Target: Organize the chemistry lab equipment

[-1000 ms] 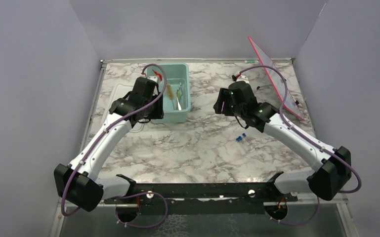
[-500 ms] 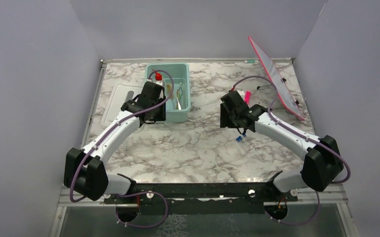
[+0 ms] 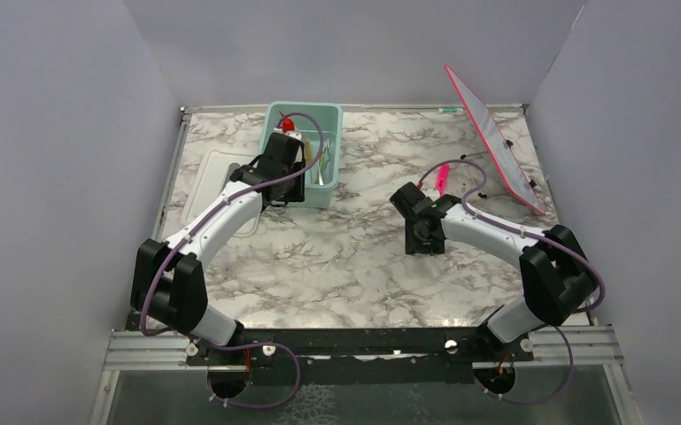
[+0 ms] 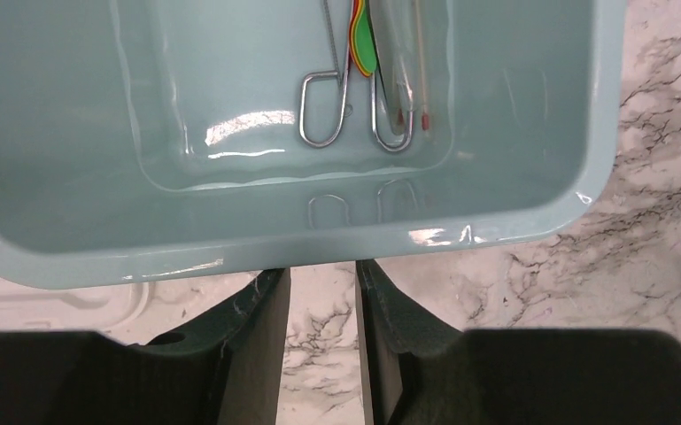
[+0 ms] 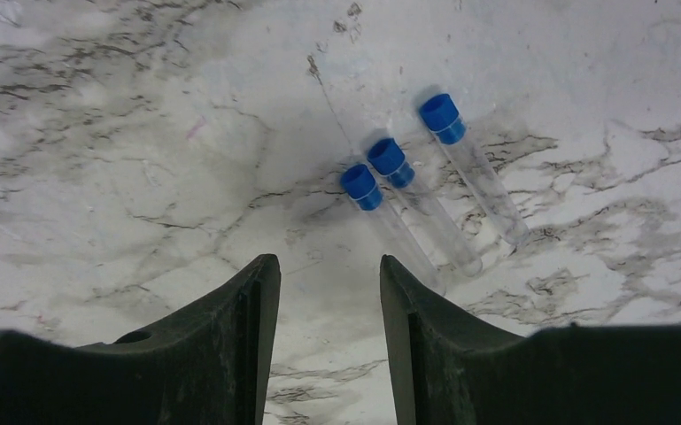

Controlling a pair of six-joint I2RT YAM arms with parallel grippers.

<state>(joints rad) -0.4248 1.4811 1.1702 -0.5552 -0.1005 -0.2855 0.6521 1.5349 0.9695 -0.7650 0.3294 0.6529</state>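
While my right gripper (image 5: 326,270) hangs spread and empty, the three blue-capped vials (image 5: 407,190) lie on the marble (image 5: 97,133) just ahead, offset right — axes diagonal, caps pointing away. I see the left gripper (image 4: 322,283) slightly parted at the tub (image 4: 230,243) — right's nearer.

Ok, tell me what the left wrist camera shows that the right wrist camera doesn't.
Left wrist only: the teal tub, with wire tongs and thin rods lying inside. Right wrist only: three blue-capped vials lying side by side. Both: the marble table, plus an open, empty gripper at the bottom, left gripper and right gripper.
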